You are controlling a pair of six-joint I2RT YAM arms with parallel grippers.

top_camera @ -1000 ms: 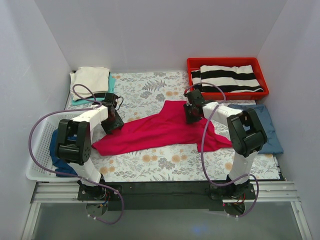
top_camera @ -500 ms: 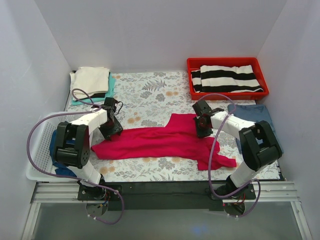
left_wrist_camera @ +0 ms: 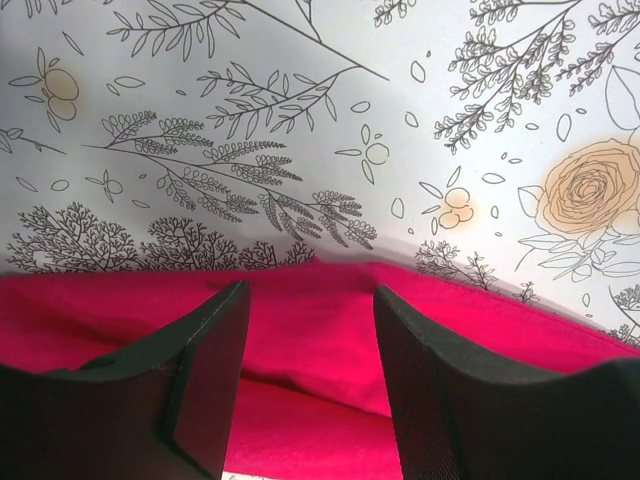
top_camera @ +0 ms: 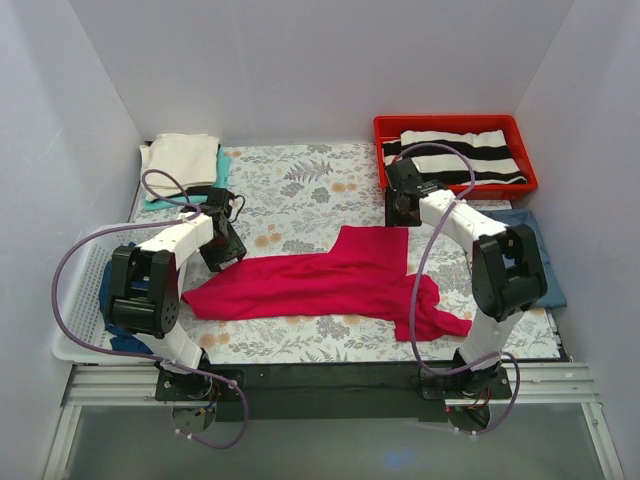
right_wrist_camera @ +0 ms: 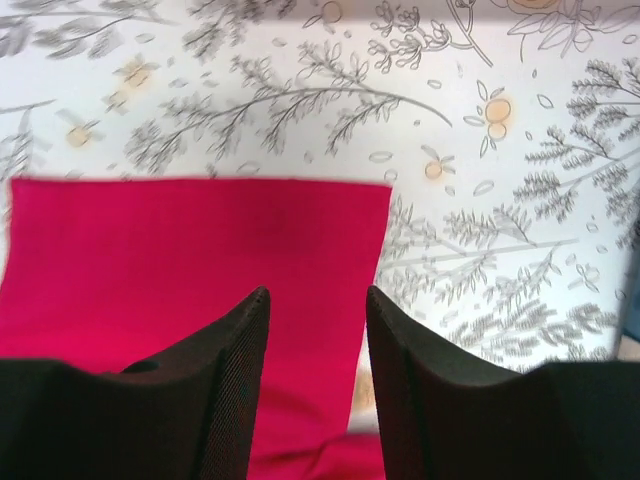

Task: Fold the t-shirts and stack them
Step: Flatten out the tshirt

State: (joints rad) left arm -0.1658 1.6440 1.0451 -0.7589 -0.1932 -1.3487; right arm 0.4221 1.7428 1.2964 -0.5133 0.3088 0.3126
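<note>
The large crimson-red t-shirt [top_camera: 320, 280] lies spread across the middle of the floral table, with a bunched sleeve at its near right. My left gripper [top_camera: 222, 256] sits low at the shirt's far-left edge. In the left wrist view its jaws [left_wrist_camera: 310, 295] stand open over the red cloth [left_wrist_camera: 330, 350], which lies between and under the fingers. My right gripper [top_camera: 398, 212] hovers just beyond the shirt's flat far-right corner [right_wrist_camera: 180, 260]; its jaws [right_wrist_camera: 317, 295] are open with nothing held.
A cream tee [top_camera: 182, 157] on a teal one [top_camera: 222, 168] is stacked at the back left. A red tray [top_camera: 385, 128] holds a striped shirt [top_camera: 455, 155]. A blue shirt [top_camera: 535, 255] lies at the right. A white basket [top_camera: 75, 300] with navy cloth [top_camera: 108, 290] stands at the left.
My right gripper has let go of the red shirt's corner, opened and drawn back toward the far side. The shirt now lies flatter and wider. The left gripper has barely moved.
</note>
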